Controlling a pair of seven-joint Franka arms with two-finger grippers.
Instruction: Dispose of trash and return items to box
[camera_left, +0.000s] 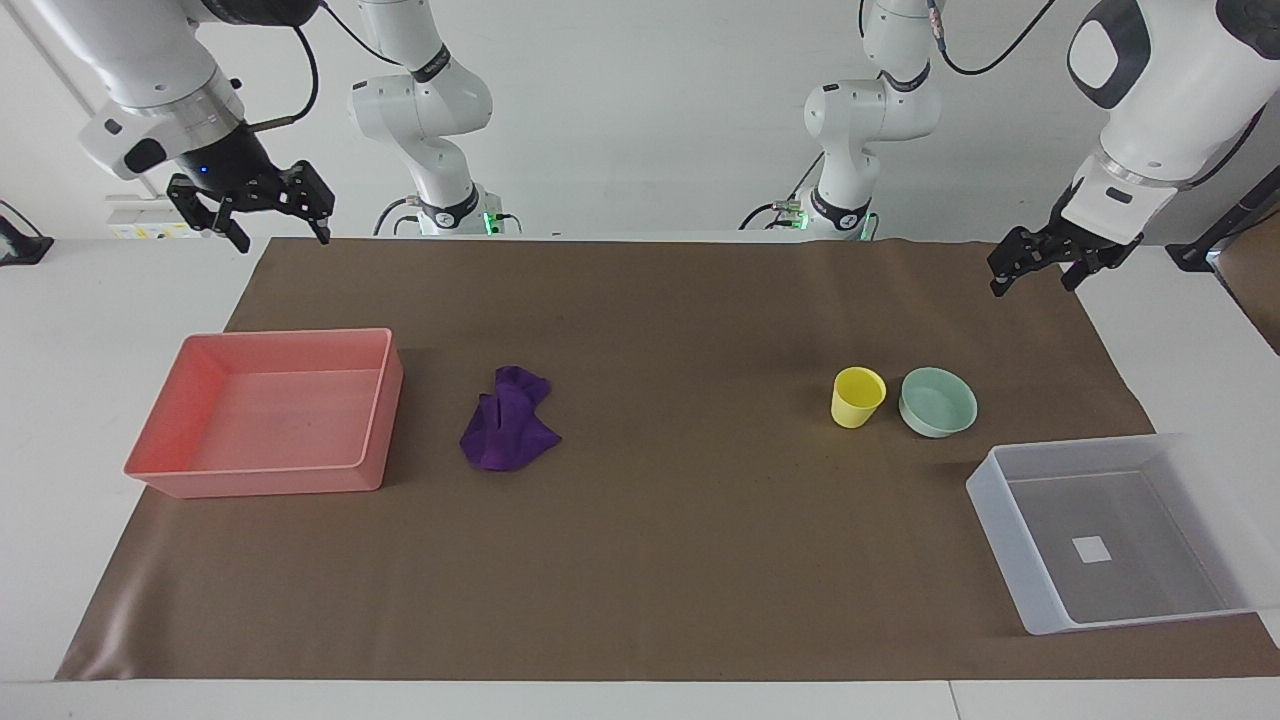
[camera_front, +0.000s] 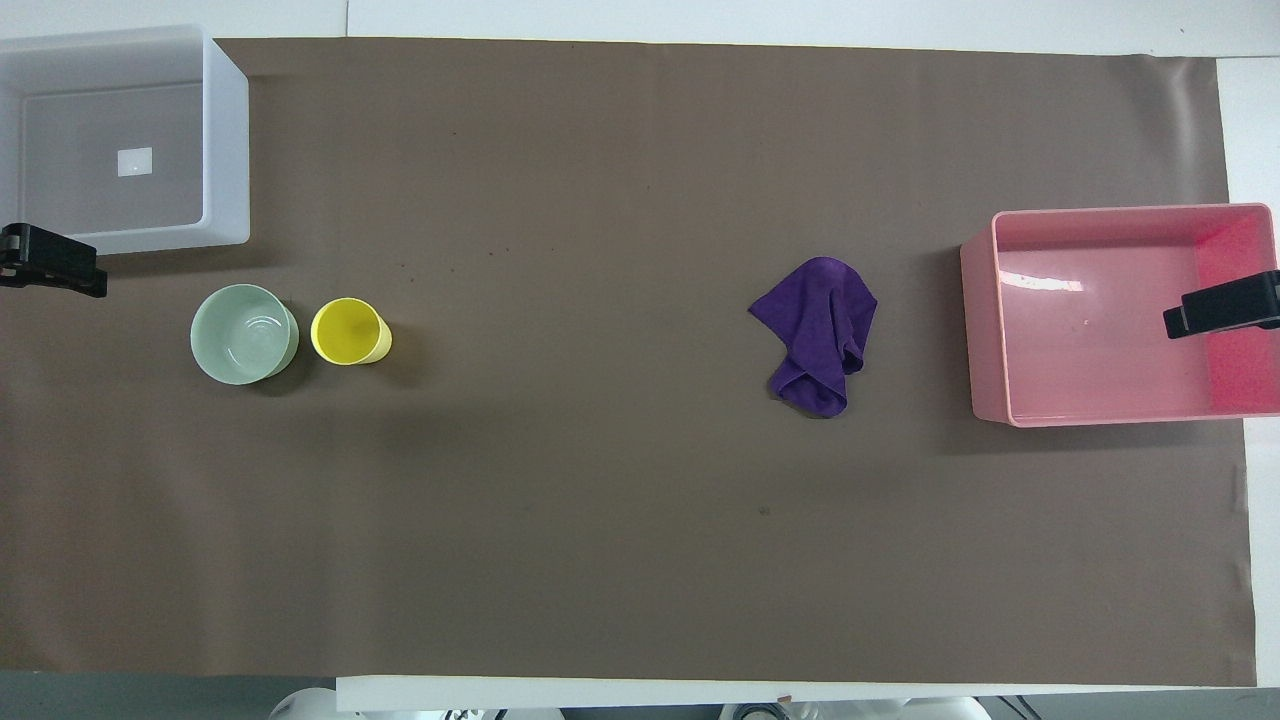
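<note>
The purple fabric trash (camera_left: 508, 420) lies crumpled on the brown mat, beside the pink tray; it also shows in the overhead view (camera_front: 818, 335). The yellow cup (camera_left: 857, 396) stands upright next to the mint-green bowl (camera_left: 938, 401), both toward the left arm's end. The translucent box (camera_left: 1030, 590), empty with a white sticker, stands farther from the robots than the bowl. My right gripper (camera_left: 283, 240) is open and empty, raised over the pink tray. My left gripper (camera_left: 1032, 287) is open and empty, raised over the mat's edge near the box and bowl.
A pink rectangular tray (camera_left: 380, 400) stands empty at the right arm's end of the mat (camera_left: 680, 560). In the overhead view one finger of the right gripper (camera_front: 1220, 305) overlaps the tray (camera_front: 985, 330), and one finger of the left gripper (camera_front: 55, 265) shows beside the box (camera_front: 228, 140).
</note>
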